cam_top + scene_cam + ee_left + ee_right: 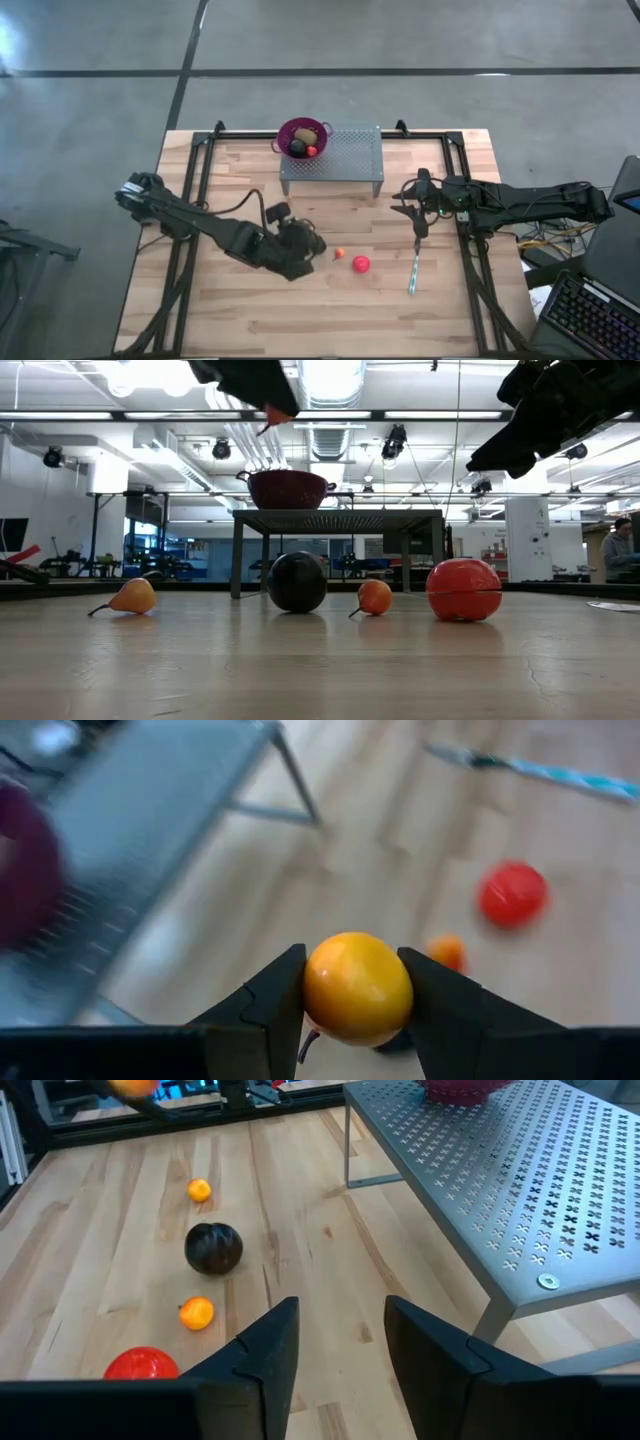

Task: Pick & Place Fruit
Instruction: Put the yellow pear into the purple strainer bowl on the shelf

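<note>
Left wrist view: left gripper (357, 988) raised above table, fingers clamped around small orange fruit (357, 988); right gripper (340, 1342) open.

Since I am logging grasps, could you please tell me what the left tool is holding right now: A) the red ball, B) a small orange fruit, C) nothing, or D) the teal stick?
B: in the left wrist view the left tool is clamped on a small orange fruit, while the red ball and teal stick lie on the table.

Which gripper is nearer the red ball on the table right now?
Left. The left gripper, holding an orange fruit, is raised above the table, to the left of the red ball. The right gripper hangs farther off, over the teal stick.
</note>
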